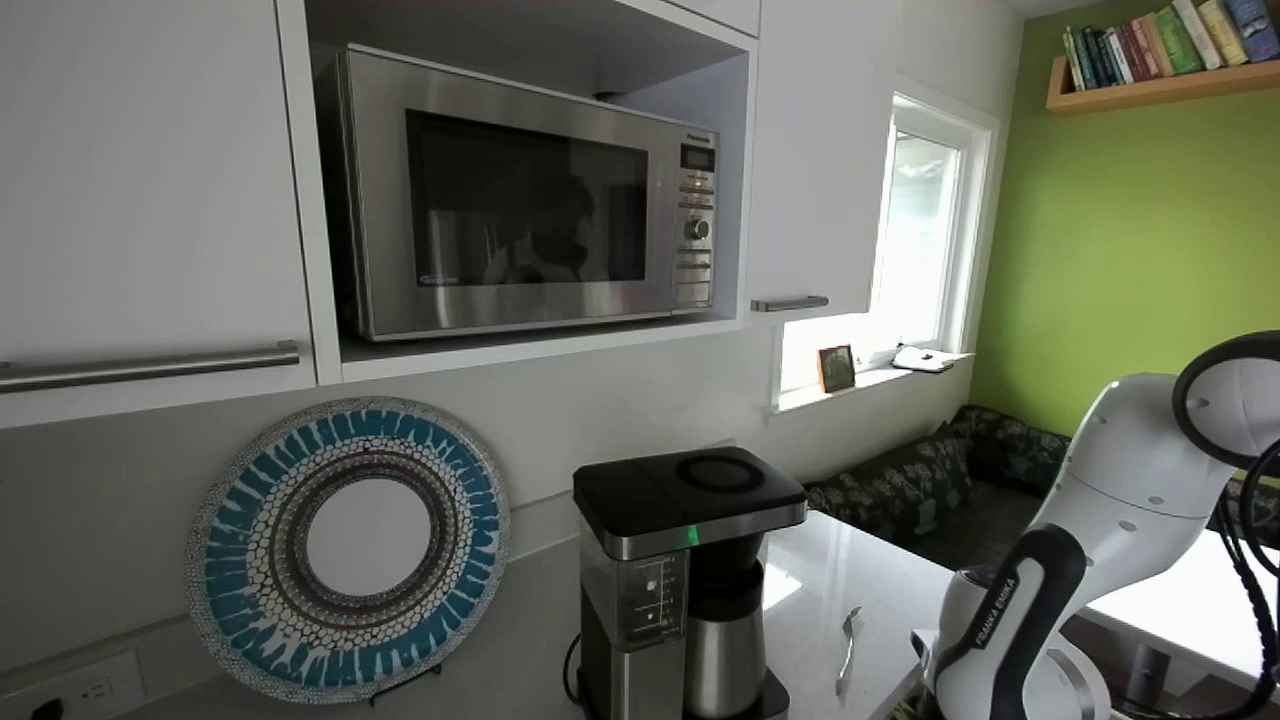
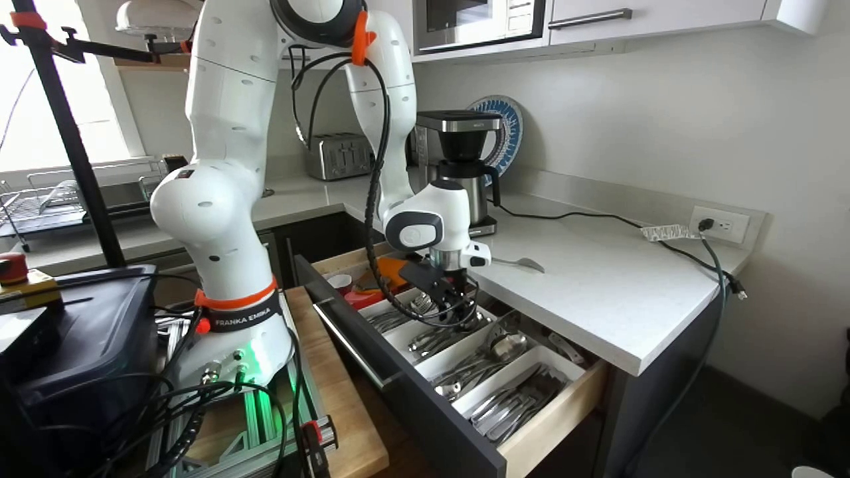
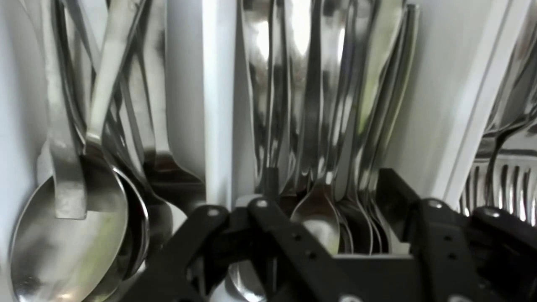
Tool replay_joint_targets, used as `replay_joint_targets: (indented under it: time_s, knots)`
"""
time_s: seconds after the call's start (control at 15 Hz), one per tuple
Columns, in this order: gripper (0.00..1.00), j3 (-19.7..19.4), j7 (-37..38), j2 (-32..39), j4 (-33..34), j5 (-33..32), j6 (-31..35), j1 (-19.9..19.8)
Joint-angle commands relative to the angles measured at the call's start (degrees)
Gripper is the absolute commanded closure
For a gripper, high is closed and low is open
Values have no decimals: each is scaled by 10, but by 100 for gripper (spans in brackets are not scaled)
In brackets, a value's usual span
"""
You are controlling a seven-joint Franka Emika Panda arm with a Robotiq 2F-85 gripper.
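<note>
In the wrist view my gripper (image 3: 330, 186) is low over a white drawer compartment packed with spoons (image 3: 321, 224). Its black fingers (image 3: 392, 191) stand apart, with several spoon necks between them. The left fingertip overlaps the handles at that edge; whether either finger presses on the metal, I cannot tell. Larger serving spoons (image 3: 54, 256) lie in the compartment to the left, past a white divider (image 3: 219, 105). Forks (image 3: 514, 176) show at the right edge. An exterior view has the gripper (image 2: 458, 312) pointing down into the pulled-out drawer (image 2: 425, 415), partly hidden by cables.
A white countertop (image 2: 564, 279) overhangs the drawer's far side. On it stand a coffee maker (image 2: 465, 123) and a loose metal utensil (image 2: 528, 264). Forks (image 2: 518, 405) fill the near compartment, and orange items (image 2: 392, 271) lie at the drawer's far end. A microwave (image 1: 530, 200) sits above.
</note>
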Motion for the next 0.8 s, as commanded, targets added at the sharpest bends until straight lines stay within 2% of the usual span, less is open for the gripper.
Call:
replay_joint_targets:
  time_s: [0.0, 0.53, 0.6, 0.73]
  knots:
    - [30, 25, 18, 31, 13, -15, 19, -31]
    - [95, 37, 21, 50, 24, -29, 20, -54]
    - [99, 37, 21, 52, 24, -30, 20, -55]
    - [98, 34, 21, 53, 26, -34, 18, -53]
